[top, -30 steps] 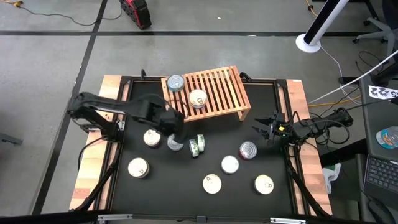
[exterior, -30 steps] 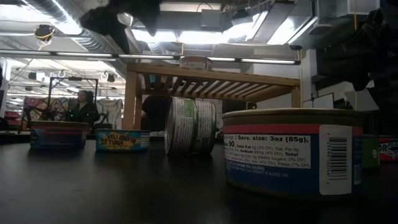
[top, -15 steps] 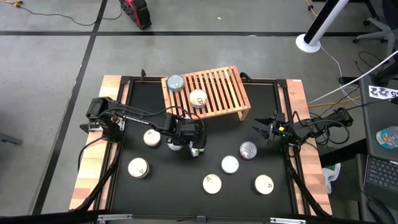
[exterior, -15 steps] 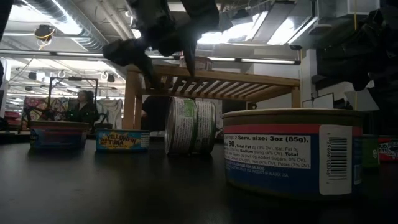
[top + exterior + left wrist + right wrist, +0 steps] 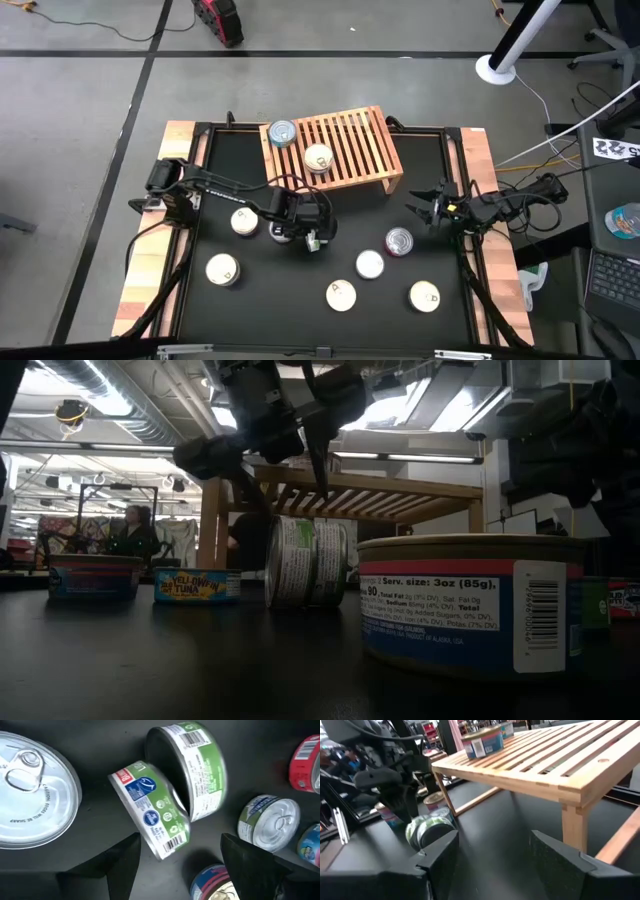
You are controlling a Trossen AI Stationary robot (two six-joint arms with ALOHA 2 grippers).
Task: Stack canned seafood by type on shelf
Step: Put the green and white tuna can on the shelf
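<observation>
The left gripper hangs just above two green-labelled tins that stand on edge, leaning against each other on the black tabletop in front of the shelf. Its fingers are spread wide, with nothing between them; in the left wrist view the nearer green tin lies tilted right ahead of the gap between them, and the second green tin stands just beyond it. In the low view the dark fingers reach down to the top edge of the pair, one on each side, without closing on it. Off to one side of this gripper lies a flat tin with a pull-tab lid; to the other side are a silver-topped tin and a red-labelled tin. Two tins sit on the shelf's slatted top: a blue-sided one at the corner and a cream-lidded one beside it. More tins lie flat on the tabletop nearer the front edge. The right gripper waits at the table's right side, near the shelf's leg, its fingers apart and holding nothing.
</observation>
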